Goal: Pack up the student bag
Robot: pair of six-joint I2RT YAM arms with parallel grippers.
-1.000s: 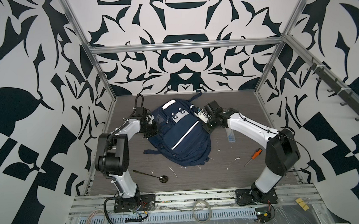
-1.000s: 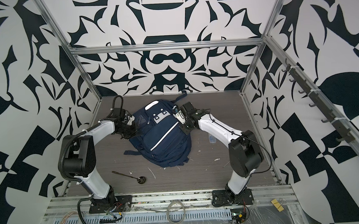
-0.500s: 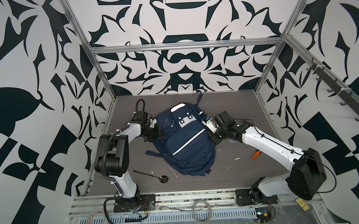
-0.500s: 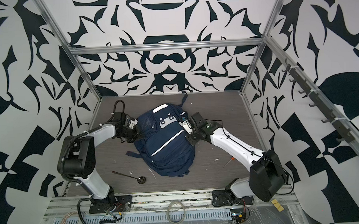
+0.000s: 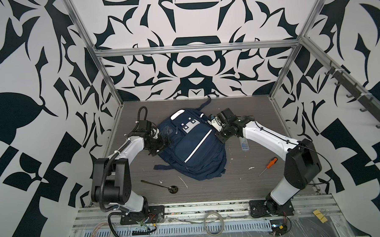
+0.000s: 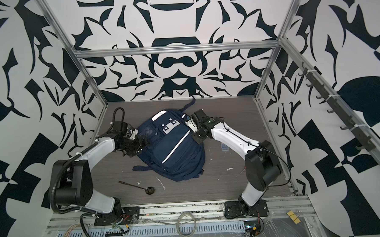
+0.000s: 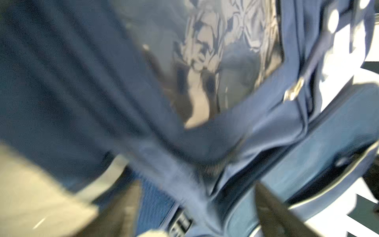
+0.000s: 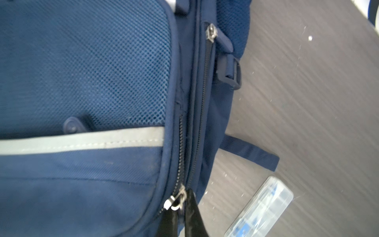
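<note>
Right fingers point(image 8: 192, 213) pinch zip pull point(image 8: 176, 202); left fingers point(image 7: 272, 207) spread against student bag point(image 5: 194, 145).

Blur smears the student bag point(image 7: 61, 82); the clear box point(image 8: 260, 207) runs off-frame.

I am stretching my left arm point(image 5: 132, 148) and right arm point(image 5: 264, 135) inward, holding my left gripper point(image 5: 162, 144) spread wide and my right gripper point(image 8: 187, 200) pinched shut.

A dark long-handled spoon point(image 5: 159, 185) lies near the front of the grey wood-grain table point(image 5: 242, 187). An orange-handled screwdriver point(image 5: 267, 167) rests on the right side, well apart from it. A clear plastic case point(image 8: 260, 207) lies farther back. Black-and-white patterned walls point(image 5: 193, 74) enclose the scene, and a rail of dark hooks point(image 5: 360, 100) lines the right one.
</note>
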